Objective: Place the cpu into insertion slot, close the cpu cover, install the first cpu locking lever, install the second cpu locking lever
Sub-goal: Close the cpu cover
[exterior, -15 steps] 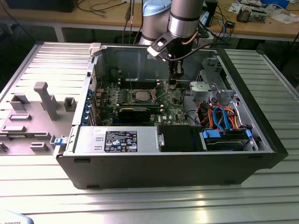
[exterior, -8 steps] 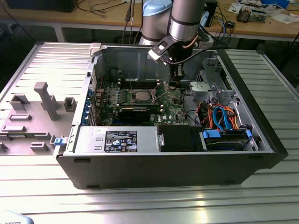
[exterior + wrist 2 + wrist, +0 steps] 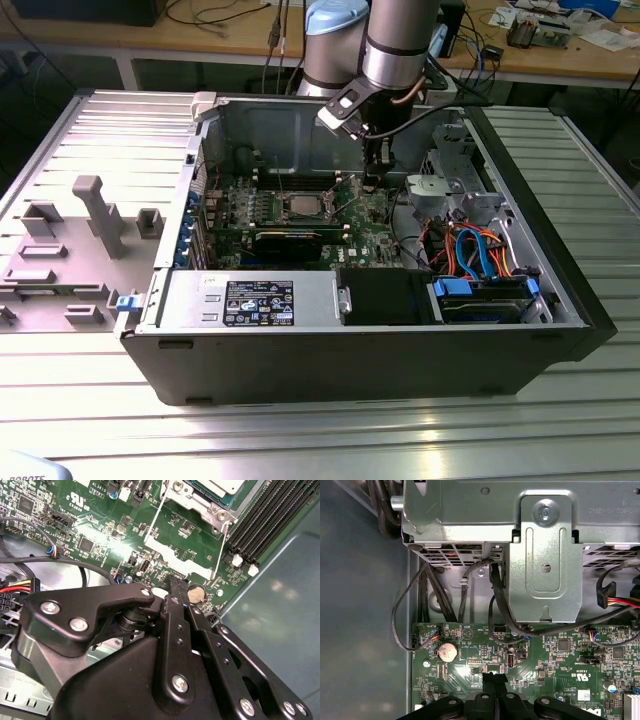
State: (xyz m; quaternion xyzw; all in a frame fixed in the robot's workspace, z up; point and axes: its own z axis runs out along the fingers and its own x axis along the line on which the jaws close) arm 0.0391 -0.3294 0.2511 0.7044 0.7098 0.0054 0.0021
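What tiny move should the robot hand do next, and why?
Probably a short slide toward the nearer wire lever. The gripper, holding nothing, sits low by the coin battery, off to one side of the insertion slot.

**Q:** What is resting on the ribbed metal worktop (image 3: 320,440)?
**A:** An open-sided computer case (image 3: 350,360) is lying there. Grey fixtures (image 3: 95,215) are standing at the exterior view's left.
**Q:** Where is the arm (image 3: 400,40) reaching?
**A:** It is hanging into the case, with the gripper (image 3: 374,170) hovering low over the green board (image 3: 365,240), near the cpu (image 3: 303,207) on the exterior view's right.
**Q:** How is the cpu lying?
**A:** It is sitting silvery face up in the insertion slot (image 3: 287,206). A black graphics card (image 3: 290,240) is lying just in front.
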